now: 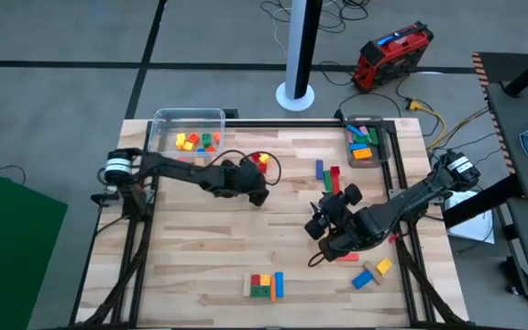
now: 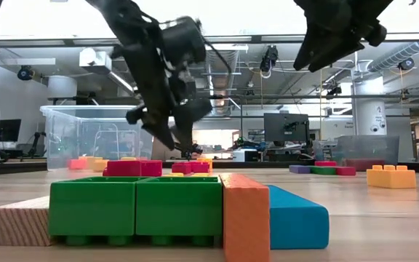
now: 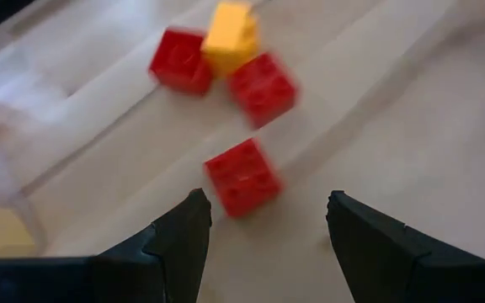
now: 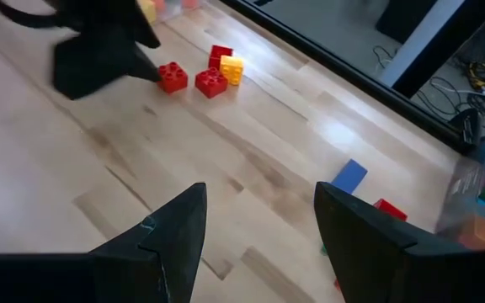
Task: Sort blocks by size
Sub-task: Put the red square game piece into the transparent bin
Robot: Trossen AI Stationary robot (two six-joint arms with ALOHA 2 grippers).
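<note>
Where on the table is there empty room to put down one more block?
Bare wood lies in the near left part, between the left gripper and the block cluster at the near edge. It is crowded by the clear tub, around the red cubes and under the right gripper.

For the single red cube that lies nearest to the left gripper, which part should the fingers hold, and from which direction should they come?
Judging by its pose, grip the red cube across two opposite flat sides, coming down from above. It sits stud-side up and apart from the other red and yellow blocks, so the open left gripper has room around it, though it should turn to square up with the rotated faces.
</note>
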